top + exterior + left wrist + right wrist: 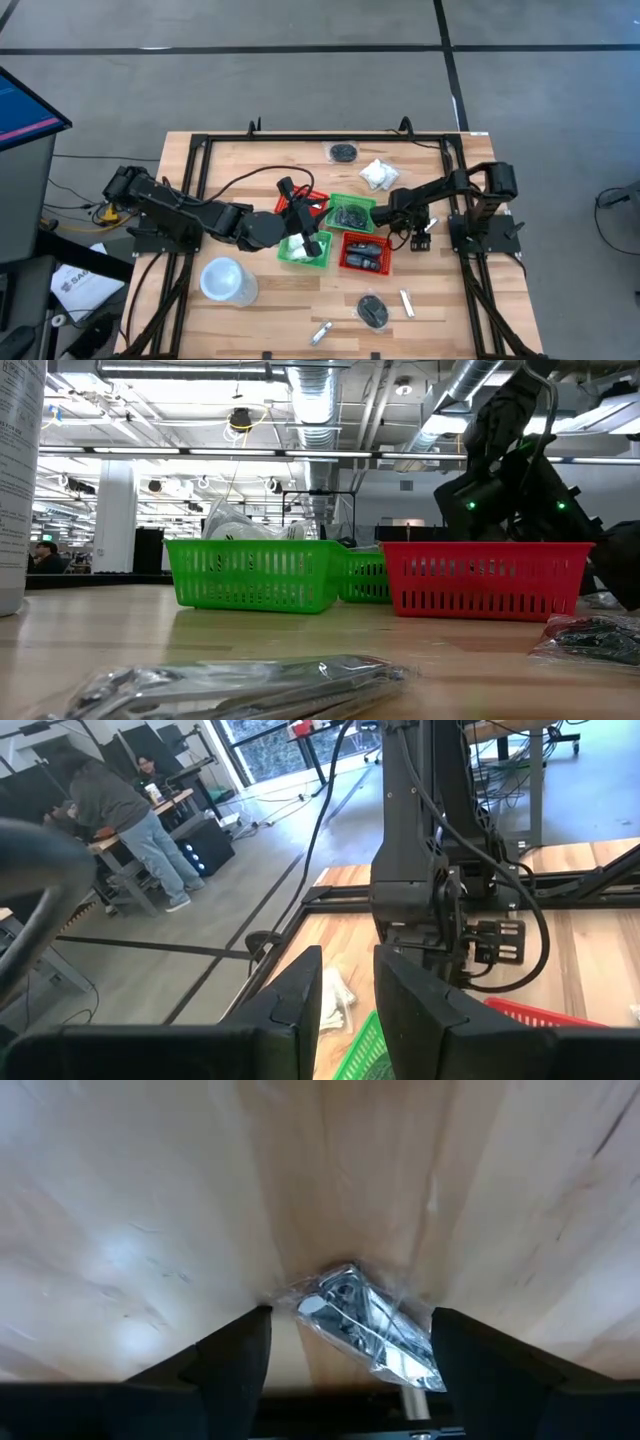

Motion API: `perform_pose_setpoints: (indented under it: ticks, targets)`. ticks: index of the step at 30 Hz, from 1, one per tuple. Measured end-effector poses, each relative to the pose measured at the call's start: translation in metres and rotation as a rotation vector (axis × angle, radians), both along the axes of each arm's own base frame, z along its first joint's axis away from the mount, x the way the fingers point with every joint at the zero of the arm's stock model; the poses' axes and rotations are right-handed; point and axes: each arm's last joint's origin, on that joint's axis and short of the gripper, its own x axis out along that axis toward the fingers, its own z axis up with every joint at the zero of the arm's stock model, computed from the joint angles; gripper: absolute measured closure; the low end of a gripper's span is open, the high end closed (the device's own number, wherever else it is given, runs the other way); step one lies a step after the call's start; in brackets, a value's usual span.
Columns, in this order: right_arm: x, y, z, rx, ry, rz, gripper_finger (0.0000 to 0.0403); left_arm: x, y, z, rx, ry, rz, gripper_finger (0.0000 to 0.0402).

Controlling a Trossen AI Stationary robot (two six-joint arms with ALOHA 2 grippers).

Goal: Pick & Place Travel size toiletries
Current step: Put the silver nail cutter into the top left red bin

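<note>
My right gripper points down at the table, right of the red basket. In the right wrist view it is open, with one finger on each side of a short silvery tube in clear wrap that lies flat on the wood. I cannot tell whether a finger touches the tube. My left gripper hovers over the four baskets, open by a narrow gap and holding nothing. A white crinkly packet and a black round bundle lie near the far edge.
Two green baskets and two red ones stand together mid-table. A large white cup stands near left. Near the front edge lie a black bundle and two silvery tubes. A black metal frame borders the table.
</note>
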Motion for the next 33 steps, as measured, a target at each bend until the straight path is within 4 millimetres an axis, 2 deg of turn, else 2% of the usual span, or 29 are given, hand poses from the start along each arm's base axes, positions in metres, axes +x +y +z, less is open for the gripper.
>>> perform_pose_setpoints:
  ticks: [2,5,12,20,27,30,33]
  targets:
    - [0.000,0.000,0.000,0.000,0.003,-0.001,0.0151,0.000,0.000,0.000,0.000,0.000,0.000,0.0316]
    - [0.000,0.000,-0.001,0.005,0.004,-0.005,0.0188,0.000,0.000,0.000,0.000,0.000,-0.001,0.0316]
    - [0.001,0.000,0.000,0.009,-0.003,-0.013,0.0349,0.000,0.000,0.000,0.000,0.000,-0.001,0.0316]
    - [0.002,0.000,0.001,-0.004,-0.004,-0.013,0.0354,0.000,0.000,0.000,-0.001,0.000,-0.003,0.0316]
    - [0.016,-0.002,0.009,-0.014,-0.058,-0.010,0.0356,0.000,0.000,0.000,0.000,0.001,-0.003,0.0316]
    - [0.019,-0.002,0.018,-0.018,-0.081,-0.005,0.0394,0.000,0.000,0.000,0.000,0.001,-0.003,0.0316]
    - [0.021,-0.003,0.029,-0.009,-0.160,-0.016,0.0400,0.000,0.000,0.000,0.000,0.001,-0.003,0.0316]
